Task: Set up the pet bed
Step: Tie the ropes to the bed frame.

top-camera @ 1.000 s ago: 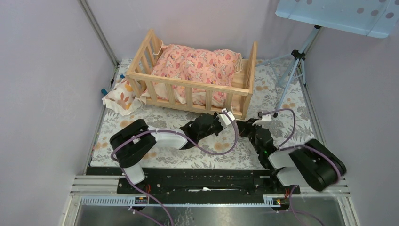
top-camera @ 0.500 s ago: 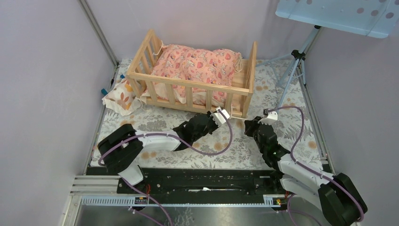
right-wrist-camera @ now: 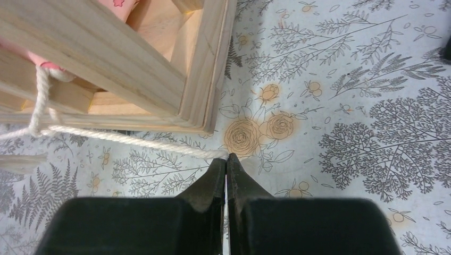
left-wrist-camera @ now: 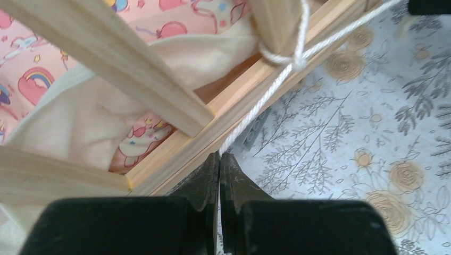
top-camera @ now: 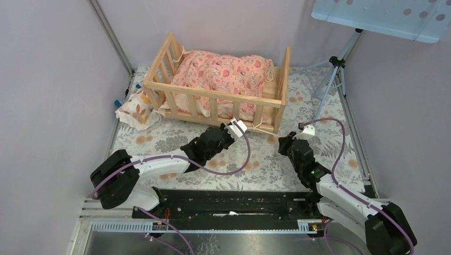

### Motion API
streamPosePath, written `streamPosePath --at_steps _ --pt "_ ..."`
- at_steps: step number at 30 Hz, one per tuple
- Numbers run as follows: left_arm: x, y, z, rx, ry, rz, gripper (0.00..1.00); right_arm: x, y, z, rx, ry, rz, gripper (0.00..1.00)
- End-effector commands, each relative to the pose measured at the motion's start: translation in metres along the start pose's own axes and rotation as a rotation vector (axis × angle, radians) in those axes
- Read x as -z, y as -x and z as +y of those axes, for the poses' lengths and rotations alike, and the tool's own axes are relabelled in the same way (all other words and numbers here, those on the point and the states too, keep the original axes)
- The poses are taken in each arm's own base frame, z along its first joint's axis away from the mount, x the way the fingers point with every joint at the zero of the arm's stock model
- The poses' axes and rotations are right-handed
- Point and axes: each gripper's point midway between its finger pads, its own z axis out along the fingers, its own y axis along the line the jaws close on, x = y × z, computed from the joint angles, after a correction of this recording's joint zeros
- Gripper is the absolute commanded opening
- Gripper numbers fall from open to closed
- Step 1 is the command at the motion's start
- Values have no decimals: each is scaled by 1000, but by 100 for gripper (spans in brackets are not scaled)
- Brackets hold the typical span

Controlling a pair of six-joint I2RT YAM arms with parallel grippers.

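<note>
The pet bed (top-camera: 213, 94) is set at the far side of the counter (top-camera: 266, 159), with a pink cushion (top-camera: 223, 71) laid inside it. A white string (left-wrist-camera: 260, 103) is tied to the bed's near rail. One end is pinched in the tightly closed left jaws, the other in the tightly closed right jaws, both just in front of the bed.

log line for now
left jaws: shut on cord; right jaws: shut on cord; cord: knotted on pet bed slat; cushion: in bed
</note>
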Motion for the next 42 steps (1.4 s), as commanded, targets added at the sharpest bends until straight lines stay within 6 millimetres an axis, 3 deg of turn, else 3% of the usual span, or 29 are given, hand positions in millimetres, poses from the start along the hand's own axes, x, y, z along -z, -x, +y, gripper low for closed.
streamPosePath --at_steps 1,7,16,21,25,27,30,33,36,39,42 --pt "4 -6 29 -2 97 26 0 0 19 -17 -20 -135 -44 0" --pt "4 -9 52 -1 165 36 0 9 26 -43 -38 -280 -82 0" --pt "2 -18 74 22 221 58 0 13 24 -62 -15 -410 -57 0" --pt "0 -25 74 37 215 75 0 15 19 -71 -8 -444 -41 0" --pt "-5 -25 61 49 144 81 1 11 23 -54 -13 -341 -50 4" --pt "-4 -21 57 65 115 76 9 12 30 -44 -8 -279 -67 15" --pt "3 -12 52 101 78 53 34 16 41 -29 9 -201 -83 34" --pt "15 -5 48 132 49 45 48 21 49 -21 22 -168 -81 44" --pt "35 8 48 171 40 28 54 28 55 -17 42 -155 -61 51" --pt "57 25 63 292 118 23 64 38 67 -15 53 -165 -54 54" --pt "83 50 82 438 196 51 75 51 84 -8 77 -157 -41 65"
